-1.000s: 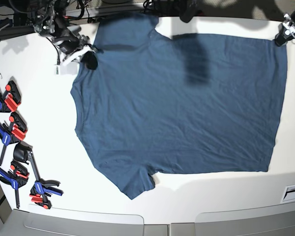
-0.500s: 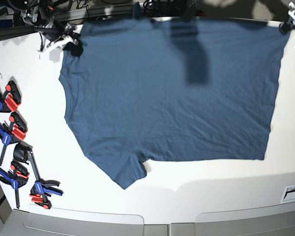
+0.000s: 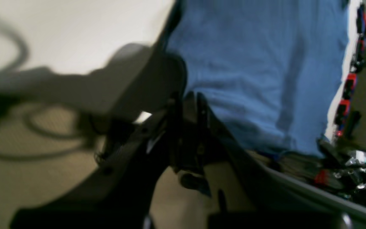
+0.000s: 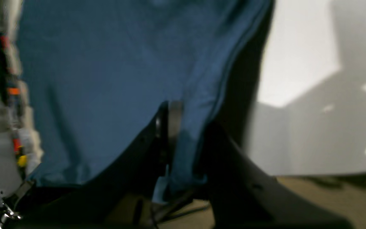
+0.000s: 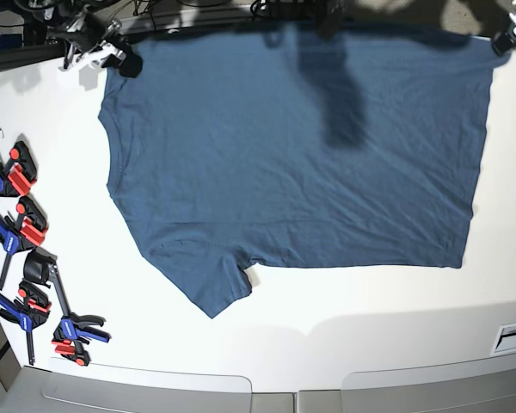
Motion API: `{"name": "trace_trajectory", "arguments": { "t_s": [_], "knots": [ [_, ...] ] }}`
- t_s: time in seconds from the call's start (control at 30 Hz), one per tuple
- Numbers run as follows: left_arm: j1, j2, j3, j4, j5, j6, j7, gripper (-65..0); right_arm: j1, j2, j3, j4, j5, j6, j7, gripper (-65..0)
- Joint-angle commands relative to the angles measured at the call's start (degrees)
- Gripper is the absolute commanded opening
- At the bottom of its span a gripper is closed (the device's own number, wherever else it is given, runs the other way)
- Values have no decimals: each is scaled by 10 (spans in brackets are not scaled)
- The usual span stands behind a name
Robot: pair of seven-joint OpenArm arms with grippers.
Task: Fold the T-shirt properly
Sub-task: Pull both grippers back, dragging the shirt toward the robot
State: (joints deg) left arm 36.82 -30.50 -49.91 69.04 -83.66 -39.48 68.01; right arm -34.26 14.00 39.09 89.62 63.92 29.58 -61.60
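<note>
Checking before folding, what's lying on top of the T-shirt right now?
Nothing lies on the T-shirt, only a dark shadow near its far edge. Anything beneath the cloth is hidden.

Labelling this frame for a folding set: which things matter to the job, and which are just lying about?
Job:
T-shirt
left gripper, shut on the T-shirt
right gripper, shut on the T-shirt

Lying about:
clamps along the table edge
</note>
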Motion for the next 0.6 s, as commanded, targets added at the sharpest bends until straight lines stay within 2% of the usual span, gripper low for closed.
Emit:
{"name": "trace_trajectory", "arguments": {
  "t_s": [0.0, 0.13, 0.23, 0.33, 0.43, 0.57],
  "knots": [
    [5, -15, -12, 23, -13, -5, -9, -650, -1, 9, 10, 17, 20, 7, 10, -650],
    [-4, -16, -15, 74, -13, -5, -51, -650, 12, 9, 12, 38, 30, 52, 23, -650],
    [-25, -16, -14, 86, -13, -5, -51, -650, 43, 9, 9, 38, 20, 54, 27, -650],
    [-48, -16, -14, 86, -13, -5, -54, -650, 77, 9, 6, 38, -21, 54, 48, -650],
    [-66, -16, -14, 86, -13, -5, -83, -650, 105, 9, -1, 37, -72, 54, 80, -650],
    [-77, -17, -14, 86, 34, -5, -129, -650, 136, 9, -23, 37, -123, 53, 102, -650]
  ]
}}
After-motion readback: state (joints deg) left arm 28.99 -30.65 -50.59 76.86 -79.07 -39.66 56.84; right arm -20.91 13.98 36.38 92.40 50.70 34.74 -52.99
